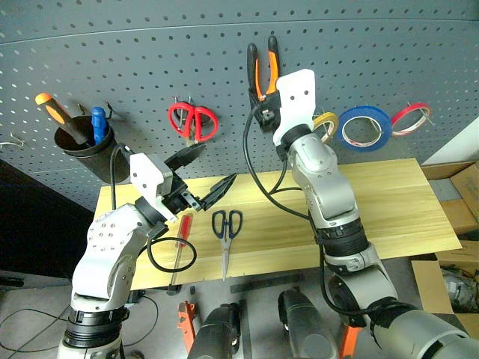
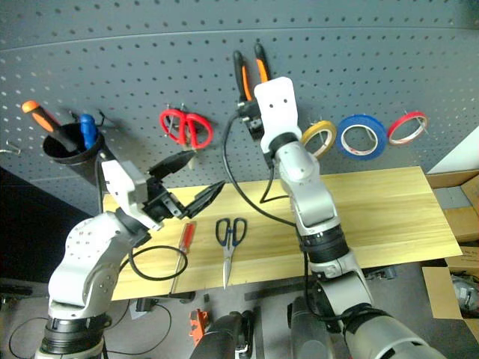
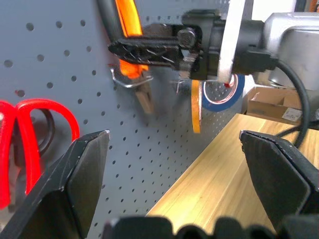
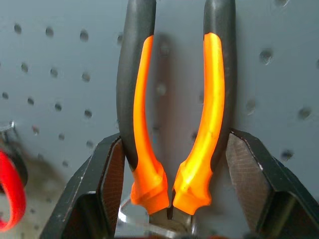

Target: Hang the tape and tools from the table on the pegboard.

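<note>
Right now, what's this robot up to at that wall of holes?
It is hanging tools on the pegboard. Its right gripper holds the orange-and-black pliers by the handles against the board, with the nose at a metal hook. The yellow tape already hangs beside a blue roll. The left gripper hangs open over the table, where the red screwdriver and dark-handled scissors lie waiting.

The pegboard (image 1: 150, 67) looks matt grey, the tabletop (image 1: 389, 209) smooth pale wood. The pliers (image 4: 174, 124) carry glossy orange and matt black grips above bare steel.
</note>
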Tool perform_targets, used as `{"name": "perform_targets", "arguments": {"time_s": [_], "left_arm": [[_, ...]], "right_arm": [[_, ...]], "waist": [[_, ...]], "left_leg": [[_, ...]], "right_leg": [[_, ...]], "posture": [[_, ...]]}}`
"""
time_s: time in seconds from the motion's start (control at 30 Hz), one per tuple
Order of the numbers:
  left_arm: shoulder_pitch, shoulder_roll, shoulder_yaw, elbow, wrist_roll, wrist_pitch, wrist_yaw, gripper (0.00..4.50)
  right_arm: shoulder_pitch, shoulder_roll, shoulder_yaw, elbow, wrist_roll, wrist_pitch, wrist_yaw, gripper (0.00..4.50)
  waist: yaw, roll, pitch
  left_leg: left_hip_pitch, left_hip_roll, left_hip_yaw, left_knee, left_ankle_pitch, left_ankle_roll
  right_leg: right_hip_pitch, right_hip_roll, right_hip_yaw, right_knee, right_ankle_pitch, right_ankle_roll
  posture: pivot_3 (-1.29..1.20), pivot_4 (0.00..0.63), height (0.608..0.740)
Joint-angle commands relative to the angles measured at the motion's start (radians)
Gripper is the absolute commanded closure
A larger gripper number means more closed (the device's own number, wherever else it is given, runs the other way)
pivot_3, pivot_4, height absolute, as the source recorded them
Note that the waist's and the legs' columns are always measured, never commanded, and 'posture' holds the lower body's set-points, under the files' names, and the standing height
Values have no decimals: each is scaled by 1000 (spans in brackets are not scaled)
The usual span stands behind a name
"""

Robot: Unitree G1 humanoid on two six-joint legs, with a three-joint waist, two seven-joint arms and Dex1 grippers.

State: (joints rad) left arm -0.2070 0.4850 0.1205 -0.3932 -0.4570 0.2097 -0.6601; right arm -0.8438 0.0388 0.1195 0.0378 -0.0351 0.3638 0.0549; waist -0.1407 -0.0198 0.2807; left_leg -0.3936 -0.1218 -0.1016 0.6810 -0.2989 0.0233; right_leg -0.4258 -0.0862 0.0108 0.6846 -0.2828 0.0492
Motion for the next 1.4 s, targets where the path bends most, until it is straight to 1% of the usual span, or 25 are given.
{"name": "perform_targets", "arguments": {"time_s": [0.03, 0.07, 0.1, 0.2, 0.3, 0.37, 0.47, 0.63, 0.73, 0.83, 0.93, 1.03, 1.1, 1.2, 1.4], "left_arm": [[-9, -5, -2, -19, 11, -13, 13, 0], [-7, -4, -7, -19, 18, -6, 19, 0], [-5, -4, -12, -19, 26, -4, 24, 0], [6, -2, -27, -25, 44, 16, 42, 0], [26, -1, -37, -35, 53, 65, 75, 0], [45, 4, -45, -44, 57, 129, 107, 0], [75, 33, -83, -68, 120, 266, 180, 0], [137, 82, -174, -117, 201, 412, 219, 0], [171, 42, -199, -138, 188, 579, 282, 0], [182, 18, -255, -151, 205, 680, 319, 0], [163, -19, -313, -124, 242, 772, 380, 0], [133, -59, -354, -81, 276, 818, 426, 0], [106, -110, -397, -19, 307, 843, 470, 0], [74, -175, -425, 66, 348, 855, 518, 0], [7, -307, -436, 249, 410, 827, 600, 0]], "right_arm": [[22, 2, 9, -63, 7, 50, 17, 1627], [33, 0, 11, -75, 5, 68, 20, 1266], [44, -2, 13, -89, 4, 86, 23, 1090], [68, -12, 20, -132, 4, 140, 41, 44], [87, -39, 32, -188, 17, 226, 85, 14], [103, -68, 40, -242, 39, 294, 135, 14], [148, -146, 63, -360, 115, 437, 257, 14], [232, -264, 53, -550, 295, 654, 420, 14], [306, -343, 26, -639, 380, 740, 480, 14], [356, -419, 18, -706, 451, 782, 531, 14], [407, -488, -6, -771, 552, 821, 599, 14], [441, -544, -7, -801, 600, 823, 629, 14], [460, -578, 9, -804, 599, 805, 630, 14], [458, -585, 17, -799, 606, 795, 613, 14], [465, -598, 23, -800, 610, 782, 592, 14]], "waist": [[0, -1, -1], [0, -1, -1], [0, -1, -2], [0, -1, -2], [0, -1, -2], [0, -1, -2], [1, -1, -2], [4, -1, -2], [9, -1, -2], [13, -1, -2], [24, -2, -2], [31, -2, -2], [37, -2, -2], [40, -2, -3], [46, -3, -3]], "left_leg": [[0, 0, 0, 0, 0, 0], [0, 0, 0, 0, 0, 0], [0, 0, 0, 0, 0, 0], [0, 0, 0, 0, 0, 0], [0, 0, 0, 0, 0, 0], [0, 0, 0, 0, 0, 0], [0, 0, -1, 0, 0, 0], [-1, 0, -1, -1, 0, 0], [0, 0, -1, -1, 0, 0], [0, 0, -1, -1, 0, 0], [0, 0, 0, 0, 0, 1], [0, 1, -1, 0, 0, 1], [1, 1, 0, 0, 0, 1], [1, 0, 0, 1, 0, 1], [0, 1, 0, 1, 0, 1]], "right_leg": [[0, 0, 0, 0, 0, 0], [0, 0, 0, 0, 0, 0], [0, 0, 0, 0, 0, 0], [0, 0, 0, 0, 0, 0], [0, 0, 1, 0, 0, 0], [0, 0, 0, 0, 0, 0], [0, 0, 0, 0, 0, 0], [0, 0, 1, -1, 0, 0], [0, 0, 1, 0, 0, 0], [1, 0, 1, -1, 0, 0], [1, 0, 1, -1, 0, 0], [1, 0, 0, 0, 0, 0], [2, 0, 0, 0, 0, 0], [3, 0, 0, -2, 1, 1], [3, 0, -1, -2, 1, 1]], "posture": [[-155, 249, 740], [-155, 249, 740], [-158, 250, 740], [-160, 252, 740], [-160, 253, 740], [-159, 254, 740], [-159, 258, 740], [-161, 265, 740], [-165, 267, 740], [-175, 272, 740], [-184, 275, 740], [-203, 277, 740], [-209, 278, 740], [-221, 280, 740], [-239, 283, 740]]}}
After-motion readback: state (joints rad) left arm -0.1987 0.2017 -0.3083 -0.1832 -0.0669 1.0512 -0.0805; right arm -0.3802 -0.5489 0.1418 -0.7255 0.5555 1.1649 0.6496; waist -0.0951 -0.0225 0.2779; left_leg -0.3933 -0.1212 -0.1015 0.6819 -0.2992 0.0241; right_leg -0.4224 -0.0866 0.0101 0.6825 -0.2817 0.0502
